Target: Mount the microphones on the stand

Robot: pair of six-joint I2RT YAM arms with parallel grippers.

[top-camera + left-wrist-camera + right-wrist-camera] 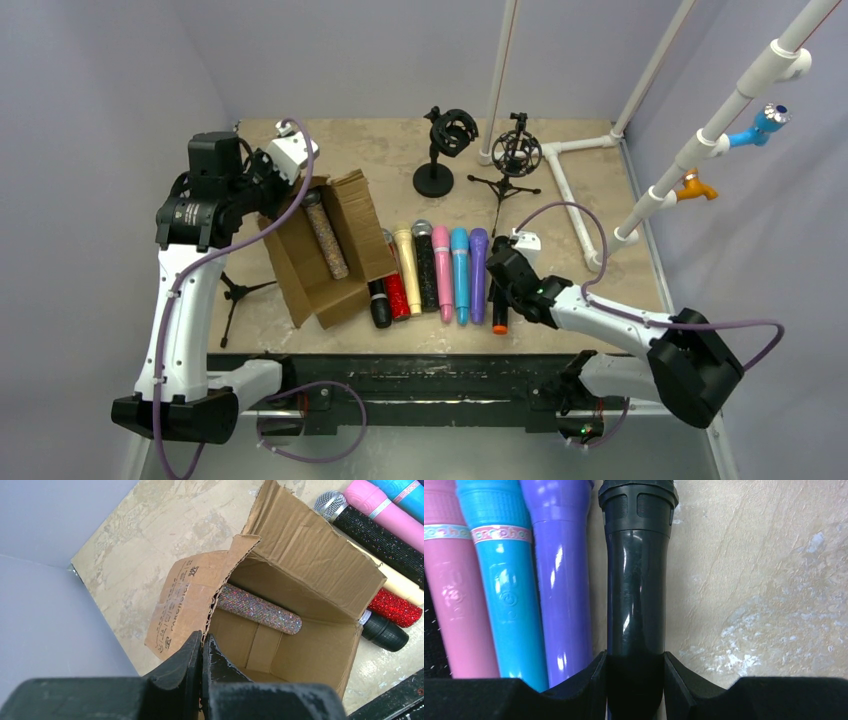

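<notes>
Microphones [440,270] lie side by side on the table [590,300] in the top view, where the right gripper [503,275] hides most of the black microphone [499,320]. The left wrist view shows the left gripper [202,642] pinched together, empty, above the cardboard box [305,545] holding a glittery silver microphone [260,609]. Right wrist view: both fingers [584,685] press the glossy black body, its tail cut off.
</notes>
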